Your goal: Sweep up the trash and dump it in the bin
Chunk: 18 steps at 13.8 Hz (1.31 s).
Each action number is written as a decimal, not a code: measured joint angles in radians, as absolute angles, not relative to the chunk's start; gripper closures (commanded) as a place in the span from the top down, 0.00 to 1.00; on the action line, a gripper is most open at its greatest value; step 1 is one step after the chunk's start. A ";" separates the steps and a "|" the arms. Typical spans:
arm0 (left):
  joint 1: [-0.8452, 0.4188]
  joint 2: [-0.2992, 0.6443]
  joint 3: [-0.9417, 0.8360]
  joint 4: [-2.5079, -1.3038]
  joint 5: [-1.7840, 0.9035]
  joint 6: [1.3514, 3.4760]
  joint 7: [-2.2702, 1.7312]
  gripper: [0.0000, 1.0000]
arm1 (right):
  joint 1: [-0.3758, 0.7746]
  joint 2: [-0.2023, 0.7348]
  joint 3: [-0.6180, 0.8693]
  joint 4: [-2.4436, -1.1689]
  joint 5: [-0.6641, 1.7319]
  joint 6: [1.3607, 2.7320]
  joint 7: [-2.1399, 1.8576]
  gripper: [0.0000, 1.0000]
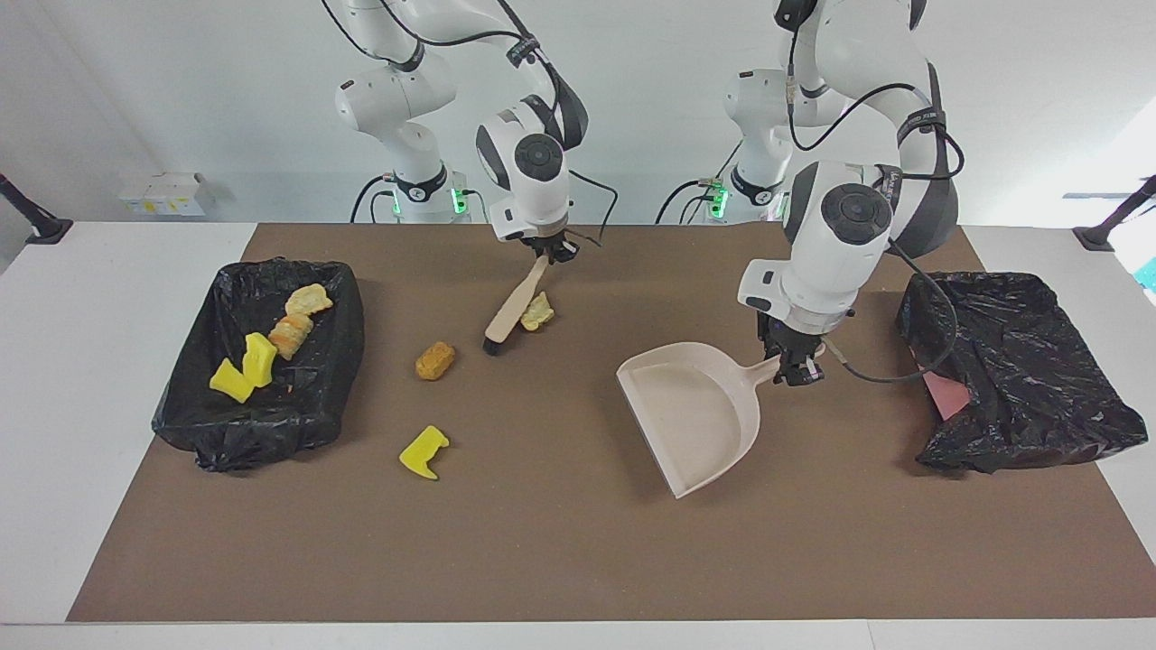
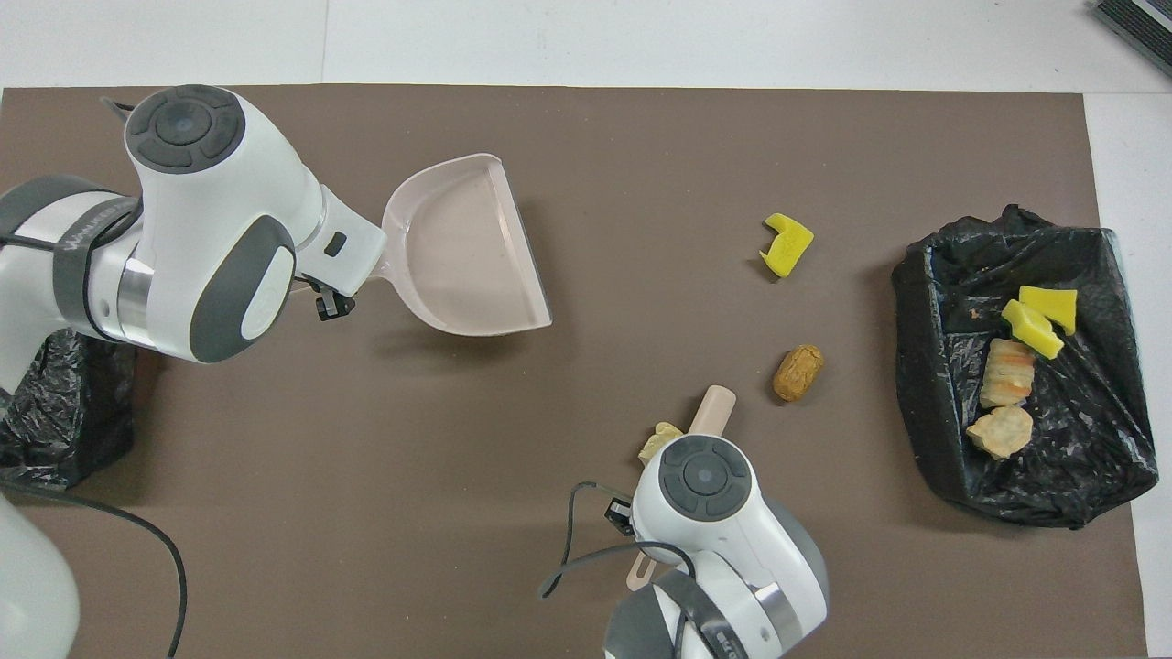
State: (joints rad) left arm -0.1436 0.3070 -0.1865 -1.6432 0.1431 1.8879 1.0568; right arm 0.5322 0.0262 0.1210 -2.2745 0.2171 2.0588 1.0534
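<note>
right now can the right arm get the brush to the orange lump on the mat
Probably yes. The right hand is shut on the brush, whose bristles sit close beside the orange lump, with only bare mat between them.

We count seven trash scraps. Loose on the mat: a pale yellow lump (image 1: 538, 312), a tan bread-like lump (image 1: 434, 360), a bright yellow notched chunk (image 1: 424, 452). Together on black plastic toward the right arm's end: two yellow chunks (image 1: 244, 368), two bread-like lumps (image 1: 298, 320).
</note>
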 measured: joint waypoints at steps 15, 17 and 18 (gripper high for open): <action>-0.315 0.025 -0.215 -2.210 0.214 2.163 0.961 0.00 | 0.446 0.042 0.122 -2.024 0.215 1.643 0.970 0.00; -0.331 0.017 -0.215 -2.231 0.214 2.171 0.902 0.00 | 0.462 -0.020 0.126 -2.129 0.215 1.644 0.873 0.00; -0.338 0.011 -0.215 -2.238 0.214 2.171 0.880 0.00 | 0.466 -0.043 0.126 -2.173 0.215 1.649 0.824 0.00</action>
State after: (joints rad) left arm -0.3383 0.0115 -0.2155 -2.2375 0.2145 2.1708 0.8799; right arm 0.4662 -0.0427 0.1262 -2.1729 0.2148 1.6492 0.8240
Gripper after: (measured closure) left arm 0.696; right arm 0.740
